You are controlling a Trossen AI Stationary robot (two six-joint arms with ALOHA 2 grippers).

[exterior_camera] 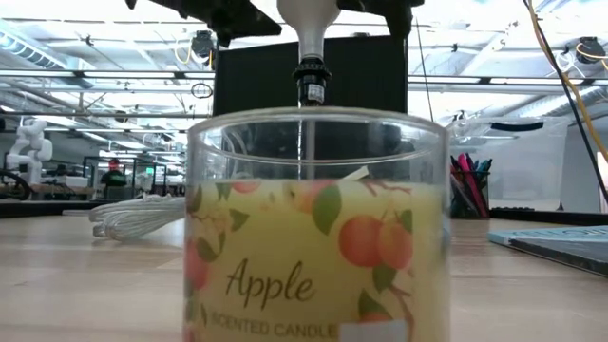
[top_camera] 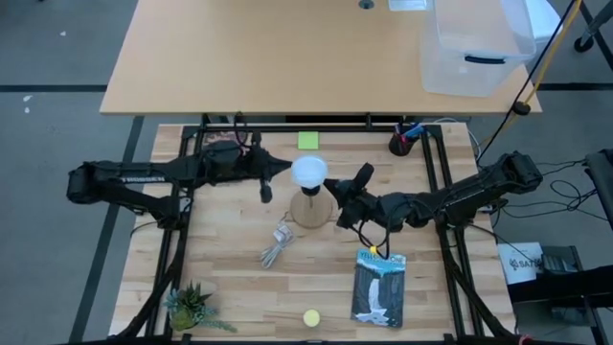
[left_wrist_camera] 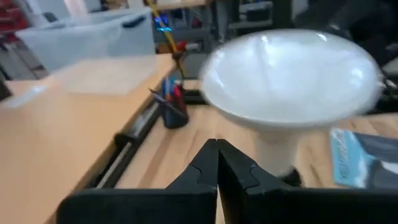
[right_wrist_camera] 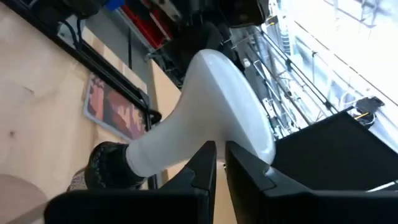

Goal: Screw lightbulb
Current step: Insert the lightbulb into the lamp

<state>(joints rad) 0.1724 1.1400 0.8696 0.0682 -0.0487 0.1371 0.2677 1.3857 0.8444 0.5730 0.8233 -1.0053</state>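
Pale wooden planks make up the table (top_camera: 239,287), framed by black rails, with a second, larger desk beyond it. Nearest the low camera stands a glass candle jar (exterior_camera: 318,228) labelled Apple, filling most of that view. Along the near edge of the table, seen from above, lie a small green plant (top_camera: 192,307), the yellow candle (top_camera: 311,317) and a blue-and-black booklet (top_camera: 379,287). A coil of white cord (top_camera: 276,244) rests a little farther in.

At mid-table the lightbulb (top_camera: 308,172) stands upright, dome up, its screw end down in the black socket of the wooden base (top_camera: 310,209). The right gripper (right_wrist_camera: 221,158) is at the bulb's side, its fingers nearly together and just beside the neck; whether they actually pinch the bulb I cannot tell. The left gripper (left_wrist_camera: 217,163) sits just on the other side of the bulb, its jaws fully closed on nothing.

Farther back are a green sticky note (top_camera: 307,141), a dark pen cup (top_camera: 402,144), and a clear plastic bin (top_camera: 474,48) on the far desk.
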